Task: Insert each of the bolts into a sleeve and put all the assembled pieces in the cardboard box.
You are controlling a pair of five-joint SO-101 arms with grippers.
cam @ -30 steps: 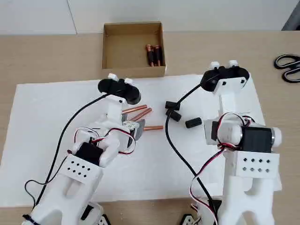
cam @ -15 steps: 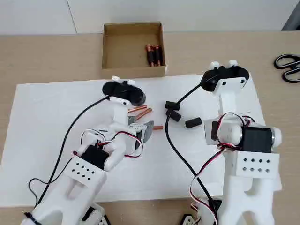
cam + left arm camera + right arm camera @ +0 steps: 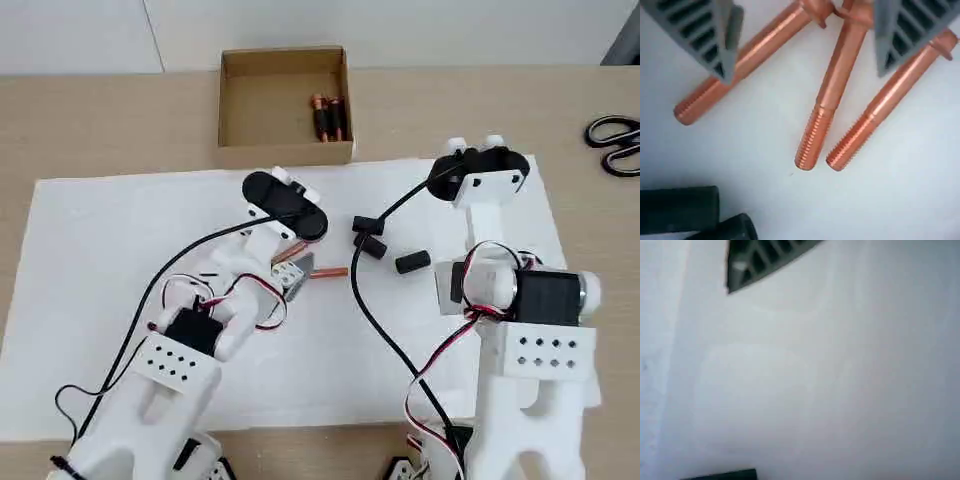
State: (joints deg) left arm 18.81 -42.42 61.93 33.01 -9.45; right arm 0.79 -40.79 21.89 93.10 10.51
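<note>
Swung toward 3 o'clock, our left gripper (image 3: 802,72) hangs jaws apart over three bolts (image 3: 832,95), and we see sleeves (image 3: 371,246) at their 3 o'clock, scissors (image 3: 615,145) at 2.

Colours noted: bolts (image 3: 832,95) shiny copper with finely ridged ends. The sleeves (image 3: 412,262) are matte black. The cardboard box (image 3: 236,100) is plain brown. The sheet (image 3: 100,250) is white, the table (image 3: 100,110) pale wood. The left gripper (image 3: 803,72) is grey with dark ribbed slots. The arms (image 3: 530,400) are white with black motors and red wires.

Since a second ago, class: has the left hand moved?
Yes. The left hand has shifted right, toward the black sleeves, judged against the cardboard box.
</note>
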